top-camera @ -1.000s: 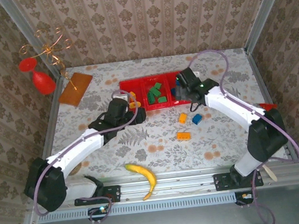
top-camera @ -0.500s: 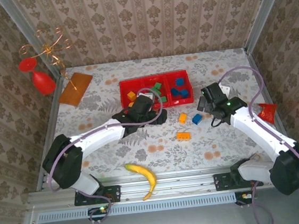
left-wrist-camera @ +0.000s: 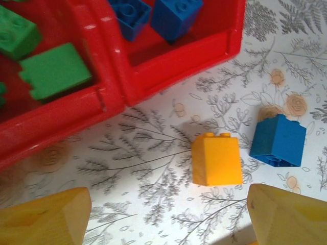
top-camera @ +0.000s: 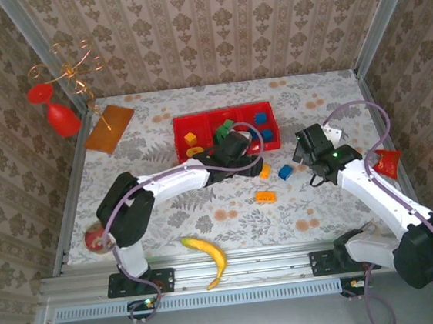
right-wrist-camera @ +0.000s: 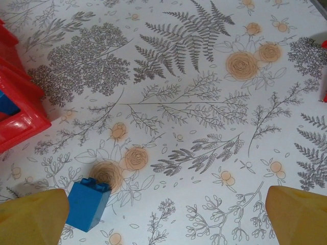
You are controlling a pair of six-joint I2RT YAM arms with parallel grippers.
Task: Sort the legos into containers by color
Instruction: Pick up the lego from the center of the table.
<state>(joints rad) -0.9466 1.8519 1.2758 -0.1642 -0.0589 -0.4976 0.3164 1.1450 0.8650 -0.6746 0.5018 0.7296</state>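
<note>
The red tray (top-camera: pixel 179 127) holds orange legos (top-camera: pixel 191 142) in its left compartment, green ones (top-camera: pixel 225 130) in the middle and blue ones (top-camera: pixel 260 123) on the right. Three bricks lie loose in front of it: an orange brick (top-camera: pixel 265 170), a blue brick (top-camera: pixel 285 172) and a flat orange brick (top-camera: pixel 266 196). My left gripper (top-camera: pixel 254 163) hovers open beside the tray; the orange brick (left-wrist-camera: pixel 216 159) sits just beyond its yellow fingertips (left-wrist-camera: pixel 43 219). My right gripper (top-camera: pixel 304 160) is open over the cloth. The blue brick (right-wrist-camera: pixel 88 204) stands close to its left finger (right-wrist-camera: pixel 33 217).
A banana (top-camera: pixel 208 256) lies near the front rail. An orange-brown board (top-camera: pixel 110 127) and a red glass on a wire stand (top-camera: pixel 58 115) sit at the back left. A red object (top-camera: pixel 387 162) rests at the right edge, and a round item (top-camera: pixel 95 238) at the left.
My left gripper swung right from the tray's left compartment, leaving an orange piece there, to the loose orange brick. My right gripper pulled back from the tray's blue compartment towards the loose blue brick.
</note>
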